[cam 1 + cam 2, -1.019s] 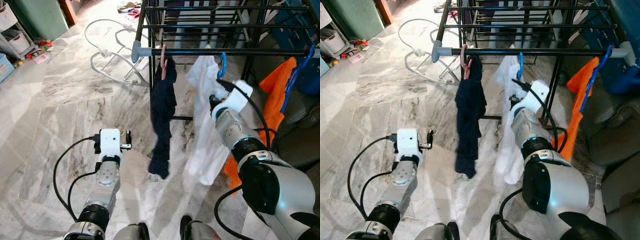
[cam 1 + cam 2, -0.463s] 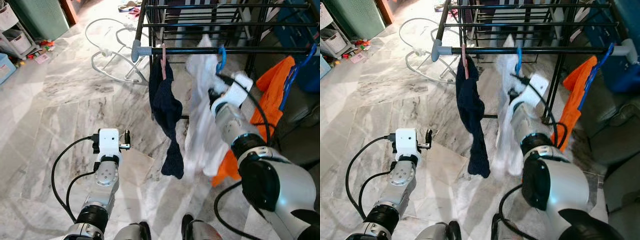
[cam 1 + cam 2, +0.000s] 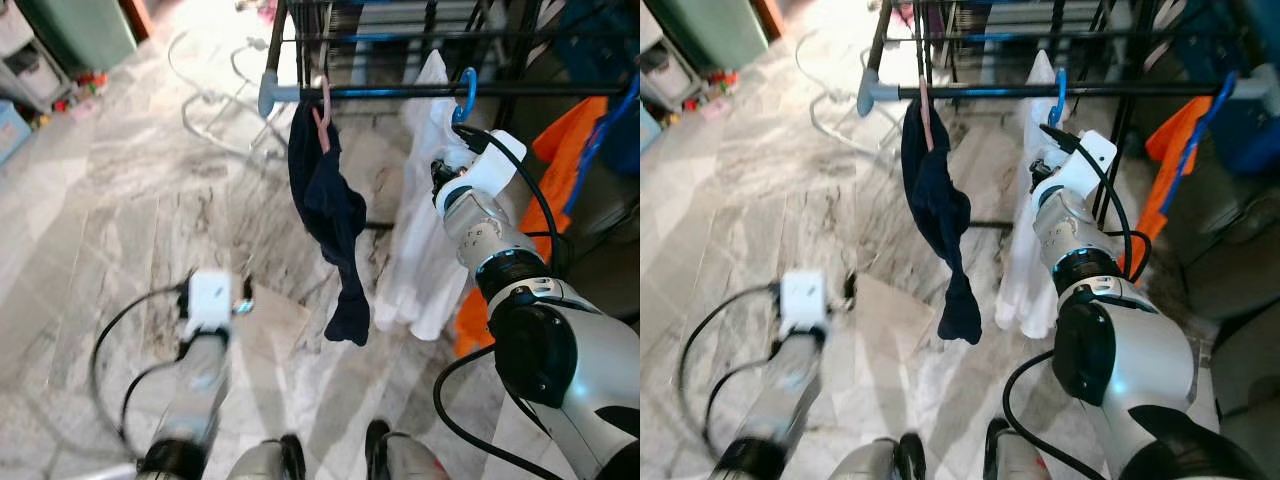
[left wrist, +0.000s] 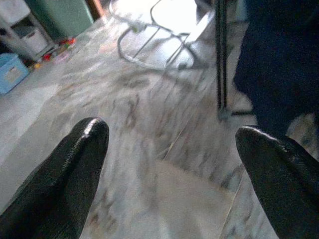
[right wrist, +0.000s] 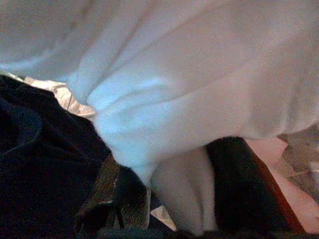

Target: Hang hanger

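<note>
Three garments hang from the black metal rail (image 3: 400, 92) of a drying rack standing on veined grey marble floor (image 3: 120, 220): a limp navy cloth (image 3: 325, 215) on a pink hanger (image 3: 322, 105), a soft white garment (image 3: 425, 250) on a blue hanger (image 3: 464, 92) whose hook curls over the rail, and a bright orange piece (image 3: 560, 170) further toward the robot's right. The right claw (image 5: 169, 199) is raised just under the blue hook, pressed into the white folds; its black fingers (image 5: 234, 184) appear to pinch the fabric. The left claw (image 4: 169, 164) hangs low over the floor, its rounded black fingers (image 4: 75, 164) spread wide and holding nothing. A white wire frame (image 3: 215, 95) lies on the floor to the left of the rack, and storage bins (image 3: 30, 70) stand off to the left.
</note>
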Tool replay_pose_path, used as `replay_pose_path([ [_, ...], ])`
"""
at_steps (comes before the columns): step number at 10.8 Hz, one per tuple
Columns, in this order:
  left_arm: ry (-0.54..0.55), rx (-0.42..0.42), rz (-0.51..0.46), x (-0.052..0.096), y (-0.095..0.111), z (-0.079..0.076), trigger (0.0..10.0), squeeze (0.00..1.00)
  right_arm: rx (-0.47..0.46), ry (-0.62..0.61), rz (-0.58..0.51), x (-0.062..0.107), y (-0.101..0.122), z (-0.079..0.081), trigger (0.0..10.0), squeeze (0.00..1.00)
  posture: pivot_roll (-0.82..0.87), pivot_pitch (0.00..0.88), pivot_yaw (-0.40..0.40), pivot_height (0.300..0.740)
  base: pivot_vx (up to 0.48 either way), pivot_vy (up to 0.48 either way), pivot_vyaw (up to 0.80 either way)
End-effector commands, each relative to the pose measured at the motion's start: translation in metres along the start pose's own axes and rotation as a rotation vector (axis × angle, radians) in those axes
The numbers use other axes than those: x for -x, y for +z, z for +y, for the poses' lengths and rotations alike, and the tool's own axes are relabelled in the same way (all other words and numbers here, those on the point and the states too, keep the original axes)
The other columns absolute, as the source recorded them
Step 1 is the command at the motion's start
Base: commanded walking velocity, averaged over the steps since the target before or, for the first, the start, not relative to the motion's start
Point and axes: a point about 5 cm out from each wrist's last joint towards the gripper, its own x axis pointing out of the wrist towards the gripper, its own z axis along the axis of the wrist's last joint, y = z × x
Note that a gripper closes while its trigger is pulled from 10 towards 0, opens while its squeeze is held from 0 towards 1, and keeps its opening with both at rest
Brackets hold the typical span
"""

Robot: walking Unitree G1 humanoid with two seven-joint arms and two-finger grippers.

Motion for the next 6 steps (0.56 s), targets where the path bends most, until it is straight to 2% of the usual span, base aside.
replay_pose_path([
  [1, 0.008, -0.021, 0.010, 0.005, -0.003, 0.009, 10.0, 0.00, 0.009, 0.015, 0.020, 0.000, -0.002, 0.009, 10.0, 0.00, 0.05, 0.292, 0.088, 0.740, 0.000, 0.000, 0.00],
  [4, 0.035, -0.042, 0.022, 0.016, -0.003, 0.021, 10.0, 0.00, 0.056, -0.007, 0.080, 0.002, -0.022, 0.000, 10.0, 0.00, 0.08, 0.314, 0.093, 0.740, 0.000, 0.000, 0.00],
  [6, 0.029, -0.041, 0.030, 0.017, -0.003, 0.018, 10.0, 0.00, 0.069, -0.013, 0.102, 0.003, -0.032, -0.005, 10.0, 0.00, 0.08, 0.319, 0.093, 0.740, 0.000, 0.000, 0.00],
])
